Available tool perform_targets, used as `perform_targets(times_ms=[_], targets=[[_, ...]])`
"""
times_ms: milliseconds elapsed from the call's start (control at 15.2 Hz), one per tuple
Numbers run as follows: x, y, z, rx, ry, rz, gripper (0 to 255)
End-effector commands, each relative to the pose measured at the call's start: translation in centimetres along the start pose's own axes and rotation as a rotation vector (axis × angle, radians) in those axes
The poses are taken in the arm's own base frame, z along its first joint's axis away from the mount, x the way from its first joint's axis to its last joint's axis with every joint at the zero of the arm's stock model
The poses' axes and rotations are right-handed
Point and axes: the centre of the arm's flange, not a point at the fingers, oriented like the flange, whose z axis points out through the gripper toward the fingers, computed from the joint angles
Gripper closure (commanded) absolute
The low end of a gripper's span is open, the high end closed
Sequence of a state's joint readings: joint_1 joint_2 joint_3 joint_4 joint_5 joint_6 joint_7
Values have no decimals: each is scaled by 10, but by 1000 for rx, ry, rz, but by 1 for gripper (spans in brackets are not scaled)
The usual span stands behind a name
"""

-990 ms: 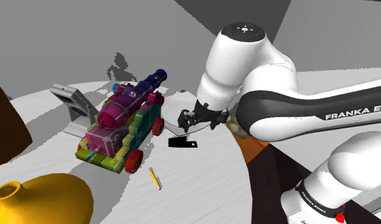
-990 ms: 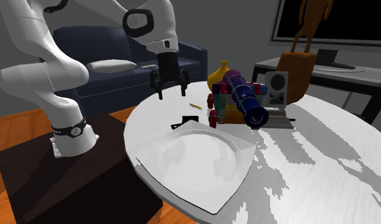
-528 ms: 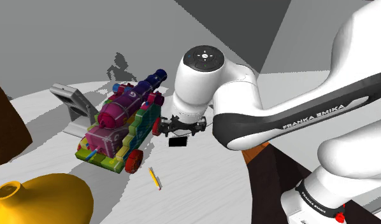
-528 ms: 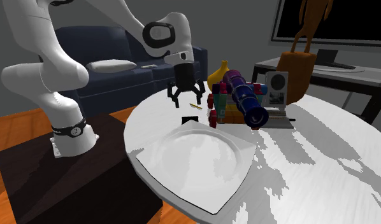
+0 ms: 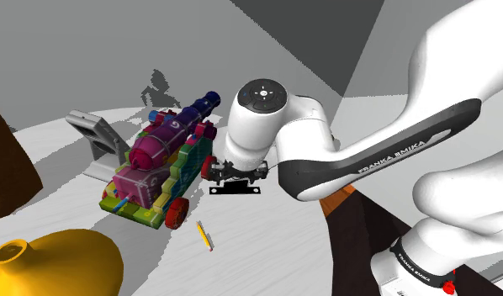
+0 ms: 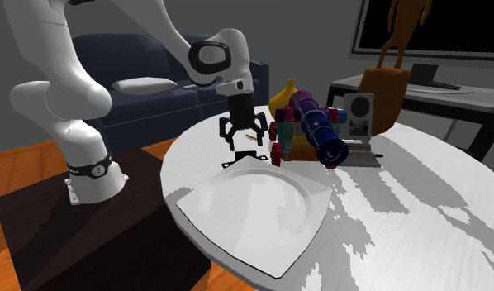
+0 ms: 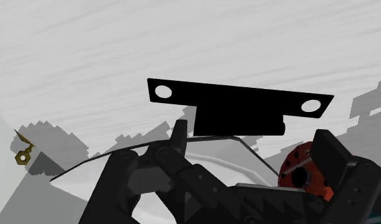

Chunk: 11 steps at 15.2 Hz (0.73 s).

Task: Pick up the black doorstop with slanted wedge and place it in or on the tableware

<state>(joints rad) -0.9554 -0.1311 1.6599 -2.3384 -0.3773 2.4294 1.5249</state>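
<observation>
White and square, the plate (image 6: 262, 219) lies nearest in the second exterior view, on the pale round table (image 6: 419, 198). Just past its far rim, at about twelve o'clock from the plate's middle, the black doorstop (image 6: 247, 156) sits on the table; whether it touches the rim I cannot tell. The gripper (image 6: 241, 144) hangs directly over it, spread apart and holding nothing. In the wrist view the doorstop (image 7: 237, 109) is a flat bar with a hole at each end and a thicker block below, lying crosswise just beyond the fingers (image 7: 179, 137).

This looks like the last descent before the grasp. The bar seems to run along the line on which the jaws close and looks longer than their gap. A quarter turn of the wrist should give a surer pinch across the narrow middle block. Come down plumb and stop short of pressing into the table.

At two o'clock from the doorstop stands a many-coloured toy cannon (image 6: 311, 124), near enough that its red wheel (image 7: 301, 173) could be clipped. Farther back, at one o'clock, stands a yellow vase (image 6: 285, 93).
</observation>
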Motion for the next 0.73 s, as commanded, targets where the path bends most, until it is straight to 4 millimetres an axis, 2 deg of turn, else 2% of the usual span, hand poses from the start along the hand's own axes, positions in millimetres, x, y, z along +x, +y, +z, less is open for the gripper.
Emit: perform_targets(times_ms=[0, 264, 330, 660], targets=[[0, 0, 1, 0, 0, 0, 0], [0, 0, 1, 0, 0, 0, 0], [0, 0, 1, 0, 0, 0, 255], [0, 0, 1, 0, 0, 0, 255]])
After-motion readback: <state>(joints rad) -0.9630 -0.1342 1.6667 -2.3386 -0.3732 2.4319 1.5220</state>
